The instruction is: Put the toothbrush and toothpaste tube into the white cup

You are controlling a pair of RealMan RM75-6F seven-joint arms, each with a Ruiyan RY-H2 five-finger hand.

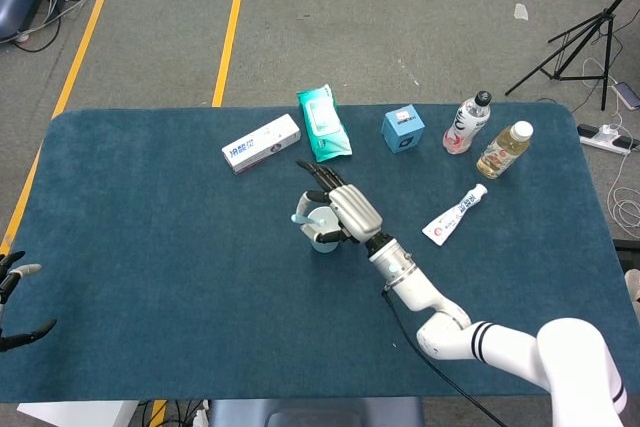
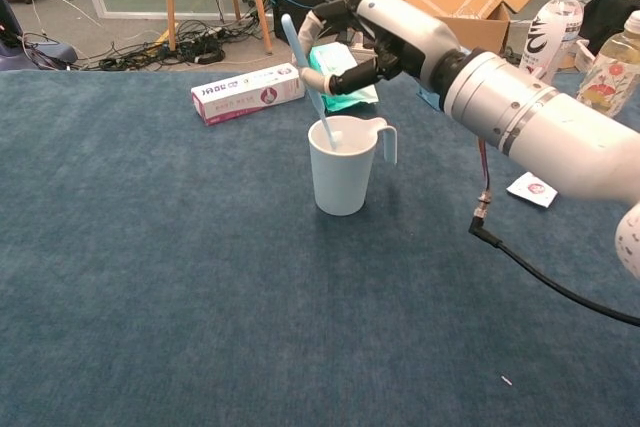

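The white cup stands upright near the table's middle; in the head view the cup is partly hidden under my right hand. A light blue toothbrush leans with its lower end inside the cup. My right hand hovers over the rim and pinches the brush between thumb and fingers. The white toothpaste tube lies flat to the right of the cup, apart from the hand, and shows in the chest view as the tube. My left hand sits at the table's left edge, fingers spread, holding nothing.
Along the far side lie a white toothpaste box, a green wipes pack, a small blue box and two bottles. A black cable trails over the table under my right forearm.
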